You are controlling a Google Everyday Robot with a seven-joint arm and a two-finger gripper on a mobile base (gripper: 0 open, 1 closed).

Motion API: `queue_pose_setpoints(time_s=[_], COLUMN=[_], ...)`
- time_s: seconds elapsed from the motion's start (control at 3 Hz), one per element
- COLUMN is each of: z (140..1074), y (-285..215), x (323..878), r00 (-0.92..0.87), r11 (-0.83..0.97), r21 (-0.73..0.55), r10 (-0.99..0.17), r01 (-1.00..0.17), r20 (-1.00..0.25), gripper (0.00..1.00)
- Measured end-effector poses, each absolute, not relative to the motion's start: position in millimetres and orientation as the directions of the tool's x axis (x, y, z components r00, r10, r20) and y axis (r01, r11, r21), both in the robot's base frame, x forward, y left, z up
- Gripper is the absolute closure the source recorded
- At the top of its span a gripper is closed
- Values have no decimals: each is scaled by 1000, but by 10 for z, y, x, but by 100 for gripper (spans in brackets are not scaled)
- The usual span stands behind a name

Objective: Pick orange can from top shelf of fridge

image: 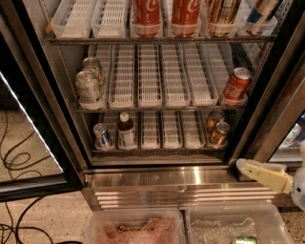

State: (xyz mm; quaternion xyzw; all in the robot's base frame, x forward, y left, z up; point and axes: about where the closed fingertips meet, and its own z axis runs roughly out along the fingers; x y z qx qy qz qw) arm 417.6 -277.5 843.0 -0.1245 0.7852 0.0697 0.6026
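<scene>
The fridge point(157, 178) stands open in front of me. Its top shelf point(162, 40) runs across the top of the view with white slotted lanes. The orange can point(223, 13) stands on that shelf right of centre, next to two red Coca-Cola cans point(146, 14); its top is cut off by the frame edge. My gripper point(248, 167), cream-coloured, is at the lower right, level with the fridge's steel base. It is far below the orange can and holds nothing.
The middle rack holds silver-grey cans point(88, 88) at the left and a red can point(236, 85) at the right. The bottom rack holds a small can point(102, 136), a bottle point(126, 131) and amber cans point(218, 132). Two clear bins point(133, 228) lie below. The open door point(28, 119) and cables point(19, 162) are at the left.
</scene>
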Motion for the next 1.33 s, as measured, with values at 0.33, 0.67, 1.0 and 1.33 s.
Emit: queue_pose_setpoints(time_s=[0.33, 0.67, 1.0, 1.33], z=[8328, 8329, 8454, 8832], y=[-2986, -2985, -2881, -2778], x=[4157, 4157, 4164, 4186], r00=[-221, -221, -155, -30], r11=[980, 980, 967, 949], r21=[12, 12, 21, -1], r10=[-32, -32, -20, -11], r01=[-197, -198, -255, -314], r20=[-975, -975, -988, -999], gripper=[0, 0, 0, 0])
